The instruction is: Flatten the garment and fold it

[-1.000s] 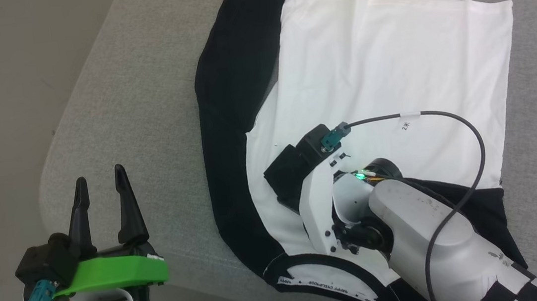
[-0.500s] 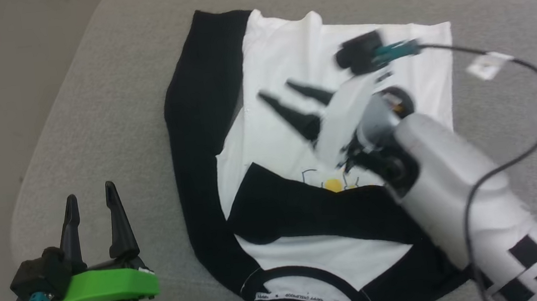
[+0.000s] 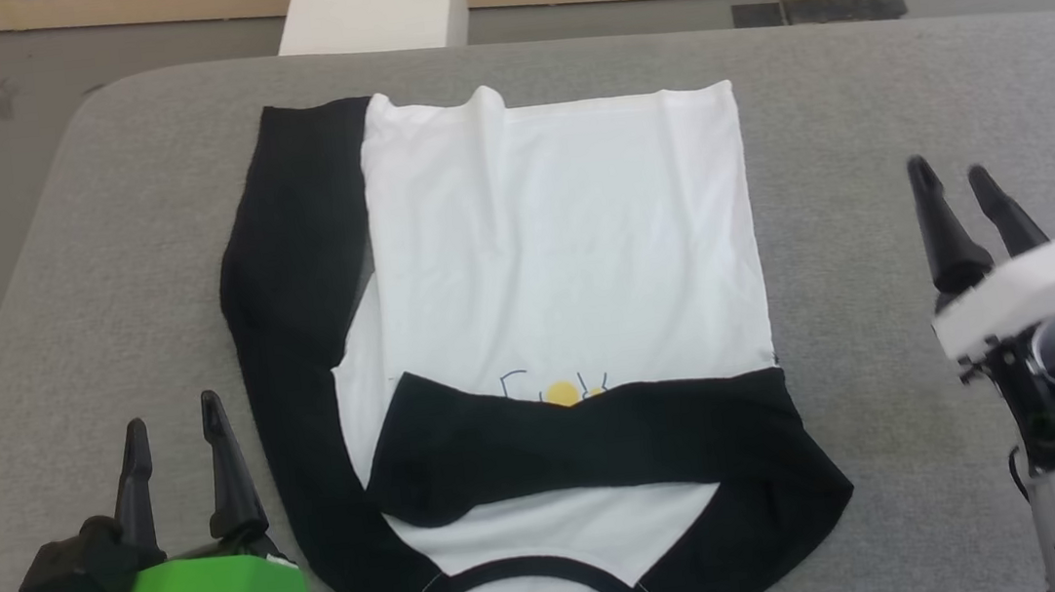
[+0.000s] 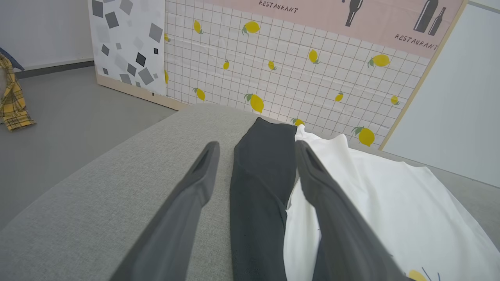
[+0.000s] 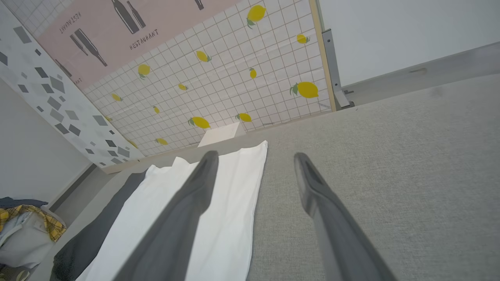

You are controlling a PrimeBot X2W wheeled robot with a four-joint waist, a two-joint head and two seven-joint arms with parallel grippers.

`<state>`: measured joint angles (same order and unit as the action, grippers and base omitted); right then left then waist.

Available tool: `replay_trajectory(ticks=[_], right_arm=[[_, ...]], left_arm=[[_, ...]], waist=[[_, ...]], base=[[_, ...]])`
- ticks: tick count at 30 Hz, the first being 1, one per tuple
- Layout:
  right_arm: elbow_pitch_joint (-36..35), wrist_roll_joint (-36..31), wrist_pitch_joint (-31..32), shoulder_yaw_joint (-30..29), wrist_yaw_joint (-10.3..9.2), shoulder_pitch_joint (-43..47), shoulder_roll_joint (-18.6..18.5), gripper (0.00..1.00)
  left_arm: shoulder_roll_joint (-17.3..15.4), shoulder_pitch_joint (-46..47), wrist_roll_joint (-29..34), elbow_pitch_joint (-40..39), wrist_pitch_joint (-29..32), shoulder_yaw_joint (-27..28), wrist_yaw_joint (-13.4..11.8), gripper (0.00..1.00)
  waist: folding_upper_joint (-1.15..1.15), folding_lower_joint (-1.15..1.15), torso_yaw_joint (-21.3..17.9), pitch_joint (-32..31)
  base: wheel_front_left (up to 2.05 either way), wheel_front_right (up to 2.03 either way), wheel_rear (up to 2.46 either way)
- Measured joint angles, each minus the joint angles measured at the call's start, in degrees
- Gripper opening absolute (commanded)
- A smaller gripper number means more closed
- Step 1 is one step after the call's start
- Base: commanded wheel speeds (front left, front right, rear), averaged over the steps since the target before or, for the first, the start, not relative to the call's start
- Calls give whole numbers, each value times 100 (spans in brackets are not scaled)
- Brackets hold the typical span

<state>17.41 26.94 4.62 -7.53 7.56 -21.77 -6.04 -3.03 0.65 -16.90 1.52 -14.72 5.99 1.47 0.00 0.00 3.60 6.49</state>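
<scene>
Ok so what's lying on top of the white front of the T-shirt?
A black sleeve is folded across the T-shirt near the collar. It covers part of the chest print: only a yellow arc and thin lines show. The rest is hidden.

garment (image 3: 563, 263) on table (image 3: 860, 104) centre | left end effector (image 3: 172, 414) left of it | right end effector (image 3: 946, 169) right | box (image 3: 374, 3) behind table

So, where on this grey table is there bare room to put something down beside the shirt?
The widest free patch lies between the garment's white right edge and the right hand. Another lies between its black sleeve on the left and the table's left edge, beyond the left hand. The near edge is crowded: collar, folded sleeve and both hands.
</scene>
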Motion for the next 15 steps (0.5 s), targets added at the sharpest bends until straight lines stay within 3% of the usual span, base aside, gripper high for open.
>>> replay_trajectory(ticks=[6, 15], right_arm=[[-877, -236, 504, -545, 0, 350, 244, 100], [-1846, -301, 977, -811, 0, 92, 300, 100]], left_arm=[[-125, 316, -326, 187, 402, -2, 162, 100], [-1268, 2941, -747, 953, 1912, -31, 435, 100]], waist=[[0, 0, -114, 155], [0, 0, -138, 901]], base=[[0, 0, 0], [0, 0, 0]])
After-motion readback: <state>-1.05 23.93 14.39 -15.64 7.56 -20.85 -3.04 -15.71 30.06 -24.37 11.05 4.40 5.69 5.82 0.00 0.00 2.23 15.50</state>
